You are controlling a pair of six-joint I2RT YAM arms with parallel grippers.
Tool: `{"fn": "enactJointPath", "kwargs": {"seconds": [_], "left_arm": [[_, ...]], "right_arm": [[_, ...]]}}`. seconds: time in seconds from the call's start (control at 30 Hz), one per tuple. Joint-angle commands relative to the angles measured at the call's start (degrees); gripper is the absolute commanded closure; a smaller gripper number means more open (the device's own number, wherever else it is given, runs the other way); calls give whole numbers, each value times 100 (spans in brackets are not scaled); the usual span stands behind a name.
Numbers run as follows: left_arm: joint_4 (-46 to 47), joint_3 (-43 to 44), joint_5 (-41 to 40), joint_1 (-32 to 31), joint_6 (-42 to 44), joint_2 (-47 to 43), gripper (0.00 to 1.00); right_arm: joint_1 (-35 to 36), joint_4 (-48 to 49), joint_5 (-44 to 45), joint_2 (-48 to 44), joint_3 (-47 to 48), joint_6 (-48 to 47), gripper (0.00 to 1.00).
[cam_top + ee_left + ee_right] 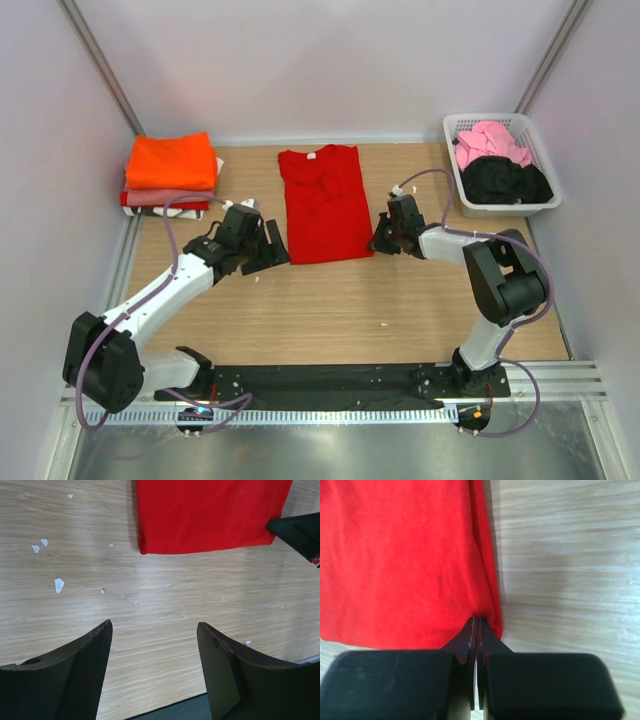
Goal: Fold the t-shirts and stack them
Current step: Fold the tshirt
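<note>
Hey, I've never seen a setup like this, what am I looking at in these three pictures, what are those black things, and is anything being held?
These are two robot arms bolted at the near edge of a wooden table. The overhead picture comes from a fixed camera above and behind them. The other two come from cameras on each wrist, so the black shapes are each arm's own fingers.

A red t-shirt lies partly folded in the middle. Folded shirts, an orange one on top, are stacked at the far left. A white basket at the far right holds pink and black shirts.

The right gripper is closed, pinching the red shirt's near right corner. The left gripper is open and empty, just short of the near left corner.
</note>
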Motion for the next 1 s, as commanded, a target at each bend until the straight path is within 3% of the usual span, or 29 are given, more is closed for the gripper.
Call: {"fn": "enactJointPath", "kwargs": {"seconds": [0.0, 0.17, 0.3, 0.33, 0.37, 0.47, 0.5, 0.67, 0.97], "left_arm": [[153, 65, -22, -8, -53, -109, 30], [179, 56, -101, -8, -35, -21, 30], [214, 109, -110, -8, 9, 146, 30], [214, 126, -276, -8, 35, 181, 30], [232, 161, -329, -8, 44, 199, 29], [284, 232, -505, 1, 114, 217, 24], [293, 258, -532, 1, 132, 234, 23], [451, 443, -480, 19, 167, 523, 23], [1190, 197, 83, 19, -70, 1077, 26]], "right_arm": [[-27, 579, -279, 242, -340, 345, 99], [-35, 1160, -577, 444, -850, 609, 99], [-36, 810, -561, 226, -702, 469, 96], [-36, 679, -517, -62, -649, 408, 91], [-36, 538, -499, -204, -518, 277, 76], [-36, -129, -402, -861, -158, 31, 41], [-27, -444, -341, -1030, -69, -40, 38], [-36, -1184, 159, -1865, 186, -313, 35], [-44, -1160, 328, -2008, -525, -225, 35]]}}
